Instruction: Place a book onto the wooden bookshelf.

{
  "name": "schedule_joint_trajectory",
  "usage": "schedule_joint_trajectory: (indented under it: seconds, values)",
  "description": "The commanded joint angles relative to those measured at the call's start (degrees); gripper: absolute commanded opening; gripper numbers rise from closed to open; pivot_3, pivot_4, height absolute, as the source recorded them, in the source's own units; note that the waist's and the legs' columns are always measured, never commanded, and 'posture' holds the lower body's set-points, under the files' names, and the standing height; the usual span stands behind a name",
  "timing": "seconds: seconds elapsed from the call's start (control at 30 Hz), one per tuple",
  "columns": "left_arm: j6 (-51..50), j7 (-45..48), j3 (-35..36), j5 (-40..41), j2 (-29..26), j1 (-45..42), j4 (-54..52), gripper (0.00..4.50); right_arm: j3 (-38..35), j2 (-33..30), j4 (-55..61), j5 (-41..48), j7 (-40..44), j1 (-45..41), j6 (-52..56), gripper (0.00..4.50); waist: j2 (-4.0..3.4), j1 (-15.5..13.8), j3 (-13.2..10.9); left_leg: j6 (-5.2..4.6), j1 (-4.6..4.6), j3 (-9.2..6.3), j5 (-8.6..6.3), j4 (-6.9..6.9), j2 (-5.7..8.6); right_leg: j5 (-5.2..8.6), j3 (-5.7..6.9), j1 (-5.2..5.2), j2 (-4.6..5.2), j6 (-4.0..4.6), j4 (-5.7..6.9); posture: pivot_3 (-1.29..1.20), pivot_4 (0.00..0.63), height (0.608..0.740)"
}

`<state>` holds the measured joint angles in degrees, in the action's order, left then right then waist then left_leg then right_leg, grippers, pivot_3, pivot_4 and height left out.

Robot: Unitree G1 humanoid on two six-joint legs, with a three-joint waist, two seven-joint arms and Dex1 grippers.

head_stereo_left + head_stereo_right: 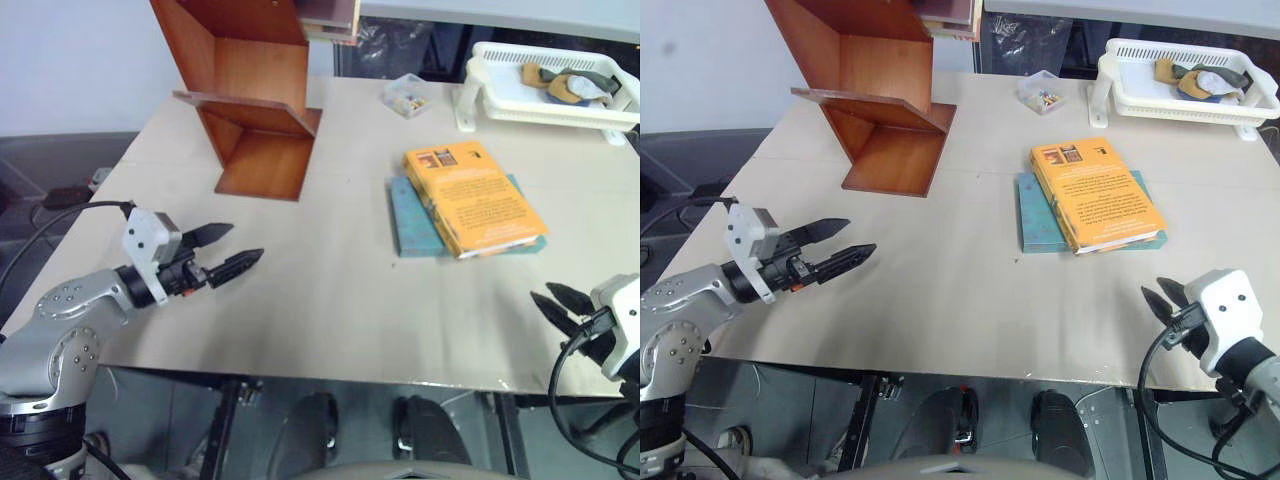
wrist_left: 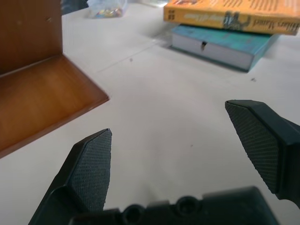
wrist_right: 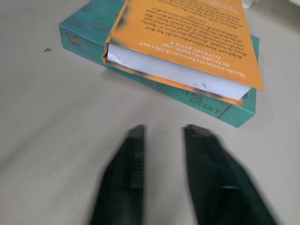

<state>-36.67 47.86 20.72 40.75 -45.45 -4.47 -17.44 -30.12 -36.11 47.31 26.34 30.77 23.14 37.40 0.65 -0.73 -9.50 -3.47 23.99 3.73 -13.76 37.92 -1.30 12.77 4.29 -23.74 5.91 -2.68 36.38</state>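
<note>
Orange book (image 1: pixel 474 196) lies flat on teal book (image 1: pixel 408 222), long axis running away across table (image 1: pixel 340 290); left tool (image 1: pixel 228 252) wide, right tool (image 1: pixel 556 302) narrow, empty.

I see my left tool (image 1: pixel 228 251) with fingers spread wide, empty, pointing forward and rightward. My right tool (image 1: pixel 560 304) is empty, fingers near together, pointing forward.

We see a big pale table (image 1: pixel 330 300). A thin teal-blue book (image 1: pixel 410 225) lies flat on it. At the far end sits a small clear box (image 1: pixel 407 96) with little bits inside. Near it stands a white plastic tray (image 1: pixel 500 95) holding some brown and grey things (image 1: pixel 565 85).
</note>
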Motion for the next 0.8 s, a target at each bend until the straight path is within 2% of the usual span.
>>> schedule_joint_trajectory:
  seconds: [0.03, 0.1, 0.2, 0.27, 0.33, 0.4, 0.53, 0.67, 0.8]
  values:
    - [0.63, 2.27, -2.16, 2.04, 0.62, -1.31, -4.15, 4.50, 0.71, -5.12, -4.00, -0.38, -1.53, -8.22, 3.68, 0.05, 0.01, 0.02, -0.02, 0.05, -0.01, 0.03, -0.03, 0.01, 0.02, 0.00, -0.01, 0.00, 0.00, 0.00, 0.01, 0.00, 0.150, 0.740]
    - [0.40, 2.90, -3.28, 2.67, 0.79, -2.18, -5.28, 4.50, 2.79, -9.55, -7.71, -1.84, -1.81, -13.56, 6.88, 0.05, 0.00, -0.04, -0.08, 0.08, -0.01, 0.07, -0.05, 0.08, 0.03, -0.03, -0.04, 0.01, 0.00, 0.03, 0.01, 0.00, 0.150, 0.740]
    - [0.84, 3.46, -5.21, 2.39, 0.75, -3.39, -6.49, 4.50, 8.03, -13.24, -18.26, -2.23, -2.28, -27.98, 9.92, 0.05, 0.02, -0.10, -0.10, 0.05, 0.02, 0.07, -0.03, 0.10, 0.04, -0.06, -0.02, -0.01, 0.03, 0.09, 0.00, 0.00, 0.150, 0.740]
    - [1.55, 3.44, -6.23, 1.93, 1.28, -4.36, -6.51, 4.50, 15.38, -15.16, -28.89, -6.02, -0.26, -39.55, 7.55, 0.05, -0.04, 0.18, -0.17, -0.08, 0.05, 0.06, 0.04, 0.09, 0.04, -0.18, -0.02, -0.02, -0.07, 0.29, 0.01, 0.00, 0.150, 0.740]
    - [1.68, 3.02, -7.12, 2.03, 1.99, -5.05, -7.40, 4.50, 23.77, -15.48, -42.04, -10.84, 3.63, -51.39, 3.07, 0.05, -0.12, 0.66, -0.36, -0.10, 0.02, 0.24, 0.05, 0.12, 0.04, -0.22, -0.20, -0.04, -0.17, 0.33, 0.05, 0.00, 0.150, 0.740]
    - [1.01, 1.92, -7.26, 3.00, 2.67, -5.52, -8.97, 4.50, 30.89, -14.30, -57.76, -16.72, 7.95, -60.72, -5.98, 0.05, 0.10, 0.66, -0.46, -0.12, 0.02, 0.23, 0.05, 0.12, 0.03, -0.22, -0.22, -0.04, -0.26, 0.34, 0.06, 0.00, 0.150, 0.740]
    - [0.10, 0.34, -5.89, 4.17, 2.73, -4.37, -11.77, 4.50, 38.95, -10.19, -89.67, -27.25, 9.35, -77.16, -24.68, 0.05, 0.08, 0.54, -0.51, 0.07, 0.54, 0.20, 0.16, 0.22, 0.02, -0.36, -0.21, -0.39, -0.37, 0.06, 0.01, 0.00, 0.150, 0.740]
    - [-0.51, -1.03, -4.37, 5.17, 2.48, -1.90, -14.52, 4.50, 42.95, -5.88, -108.42, -33.20, 8.87, -86.04, -35.57, 0.05, 0.02, 1.50, -0.80, 0.04, 0.84, 0.36, 0.16, 0.35, 0.08, -0.50, -0.43, -0.64, -0.34, -0.17, -0.09, 0.00, 0.150, 0.740]
    - [-0.36, -2.82, -2.20, 5.60, 2.36, 0.69, -16.47, 4.50, 43.33, -3.10, -116.77, -35.88, 11.34, -88.59, -41.86, 0.05, 0.01, 1.48, -0.80, 0.06, 0.82, 0.36, 0.16, 0.34, 0.03, -0.50, -0.41, -0.64, -0.36, -0.17, -0.08, 0.00, 0.150, 0.740]
